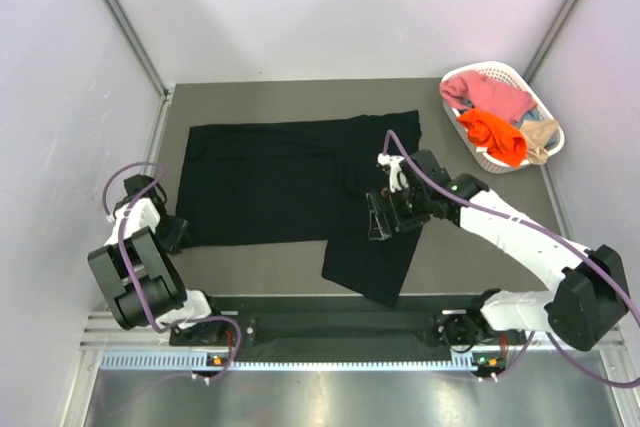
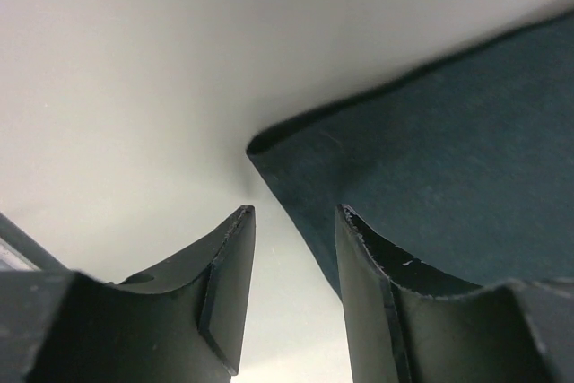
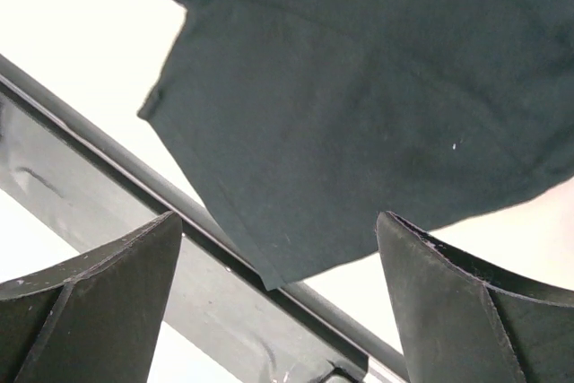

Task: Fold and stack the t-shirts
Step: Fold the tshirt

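Note:
A large black t-shirt point(image 1: 290, 187) lies spread on the grey table, with one sleeve hanging toward the near edge point(image 1: 370, 262). My left gripper point(image 1: 172, 231) is open and empty, low at the shirt's near left corner point(image 2: 269, 145), which lies just ahead of the fingers. My right gripper point(image 1: 385, 217) is open and empty, held above the shirt's near sleeve; its corner point(image 3: 269, 280) shows between the fingers, over the table's front rail. A pink shirt point(image 1: 490, 94), an orange shirt point(image 1: 495, 135) and a beige shirt point(image 1: 540, 137) sit in the basket.
A white slatted oval basket point(image 1: 520, 73) stands at the far right of the table. A black rail point(image 3: 108, 145) runs along the table's near edge. White walls enclose the table on three sides.

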Robot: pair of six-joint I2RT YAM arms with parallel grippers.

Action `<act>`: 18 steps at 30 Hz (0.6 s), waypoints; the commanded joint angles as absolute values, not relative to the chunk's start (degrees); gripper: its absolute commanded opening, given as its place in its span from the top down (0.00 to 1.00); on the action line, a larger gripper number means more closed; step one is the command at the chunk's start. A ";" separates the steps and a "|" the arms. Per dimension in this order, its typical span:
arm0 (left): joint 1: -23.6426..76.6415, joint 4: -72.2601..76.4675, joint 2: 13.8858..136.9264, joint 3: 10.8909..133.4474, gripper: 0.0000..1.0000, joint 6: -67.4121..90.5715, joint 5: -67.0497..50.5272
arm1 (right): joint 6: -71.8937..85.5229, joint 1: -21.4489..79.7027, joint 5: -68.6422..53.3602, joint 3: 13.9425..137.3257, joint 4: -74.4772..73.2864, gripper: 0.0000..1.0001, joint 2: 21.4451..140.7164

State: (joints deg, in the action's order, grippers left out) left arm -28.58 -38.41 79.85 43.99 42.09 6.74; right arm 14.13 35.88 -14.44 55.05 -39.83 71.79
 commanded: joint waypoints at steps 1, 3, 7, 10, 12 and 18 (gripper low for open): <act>-29.53 -35.43 80.77 42.72 0.54 42.89 7.74 | 13.89 36.65 -14.85 52.57 -38.23 0.10 68.91; -29.71 -34.28 81.56 42.54 0.56 42.98 7.38 | 13.71 36.65 -14.77 51.25 -38.93 0.10 68.47; -30.32 -34.80 84.19 43.59 0.63 43.68 7.47 | 14.67 37.44 -15.38 47.39 -39.55 0.11 66.45; -30.32 -34.19 84.81 43.60 0.66 43.16 8.26 | 15.90 41.47 -14.07 47.55 -40.34 0.11 66.36; -30.41 -33.58 84.38 43.07 0.70 42.81 8.61 | 18.61 43.67 -14.24 47.20 -40.17 0.12 66.36; -30.50 -32.96 84.11 42.98 0.87 41.66 8.35 | 23.55 47.63 -11.96 42.81 -39.29 0.25 65.48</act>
